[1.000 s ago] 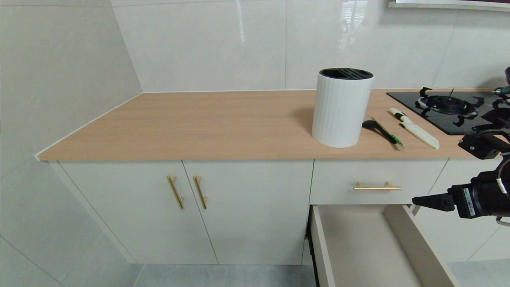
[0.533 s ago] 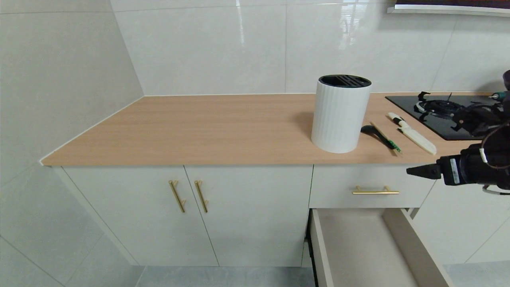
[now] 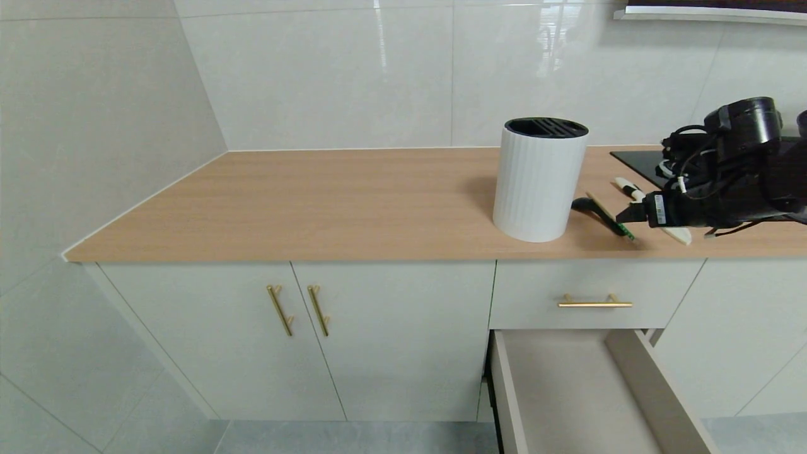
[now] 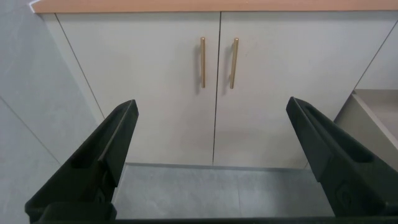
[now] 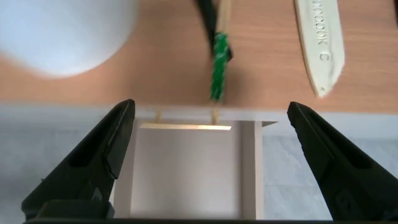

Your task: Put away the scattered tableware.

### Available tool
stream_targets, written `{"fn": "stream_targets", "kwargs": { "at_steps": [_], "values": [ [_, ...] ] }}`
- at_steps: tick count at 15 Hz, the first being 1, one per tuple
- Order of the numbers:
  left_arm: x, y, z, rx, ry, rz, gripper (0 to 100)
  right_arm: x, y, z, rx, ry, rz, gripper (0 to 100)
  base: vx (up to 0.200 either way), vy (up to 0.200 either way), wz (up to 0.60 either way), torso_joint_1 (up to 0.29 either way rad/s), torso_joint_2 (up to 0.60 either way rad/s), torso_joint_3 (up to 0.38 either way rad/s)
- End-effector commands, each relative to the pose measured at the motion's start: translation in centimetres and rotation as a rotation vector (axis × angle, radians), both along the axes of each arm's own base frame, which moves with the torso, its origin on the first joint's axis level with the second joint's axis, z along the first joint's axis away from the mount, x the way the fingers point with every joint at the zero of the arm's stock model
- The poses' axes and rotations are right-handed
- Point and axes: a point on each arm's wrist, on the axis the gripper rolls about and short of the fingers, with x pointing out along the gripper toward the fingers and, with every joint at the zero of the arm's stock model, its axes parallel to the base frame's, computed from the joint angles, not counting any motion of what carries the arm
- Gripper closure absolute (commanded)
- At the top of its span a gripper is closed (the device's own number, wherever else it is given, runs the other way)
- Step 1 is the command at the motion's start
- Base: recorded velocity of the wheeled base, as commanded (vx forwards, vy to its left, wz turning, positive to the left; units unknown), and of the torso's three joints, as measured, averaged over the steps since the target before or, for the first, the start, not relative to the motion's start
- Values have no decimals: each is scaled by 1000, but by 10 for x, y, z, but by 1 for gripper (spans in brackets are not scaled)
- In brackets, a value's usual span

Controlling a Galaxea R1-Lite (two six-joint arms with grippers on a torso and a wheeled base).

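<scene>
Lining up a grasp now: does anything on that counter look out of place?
Nothing spilled or broken. A knife, black spoon and chopstick lie loose on the counter beside the upright white holder, near the front edge. The lower drawer stands open.

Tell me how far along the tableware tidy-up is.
Done: the lower drawer is pulled open. In hand: nothing; the open right claw hovers at the counter edge by the chopsticks. Left: the black ladle, chopsticks and white knife all lie on the counter beside the white knife block, none put away.
</scene>
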Motion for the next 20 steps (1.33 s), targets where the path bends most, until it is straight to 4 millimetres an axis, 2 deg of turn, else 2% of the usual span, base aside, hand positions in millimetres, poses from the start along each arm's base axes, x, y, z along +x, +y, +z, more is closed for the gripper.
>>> {"fn": "stream_targets", "kwargs": {
  "at_steps": [1, 4, 10, 20],
  "values": [
    [0, 0, 0, 0, 1, 1, 0, 28, -1, -31, -31, 67, -49, 0, 0, 0, 0, 0, 0, 0],
    [0, 0, 0, 0, 1, 1, 0, 39, -1, -42, -36, 50, -60, 0, 0, 0, 0, 0, 0, 0],
    [0, 0, 0, 0, -2, 1, 0, 46, -1, -48, -31, 26, -60, 0, 0, 0, 0, 0, 0, 0],
    [0, 0, 0, 0, 1, 1, 0, 48, 0, -50, -16, 28, -67, 0, 0, 0, 0, 0, 0, 0]
  ]
}}
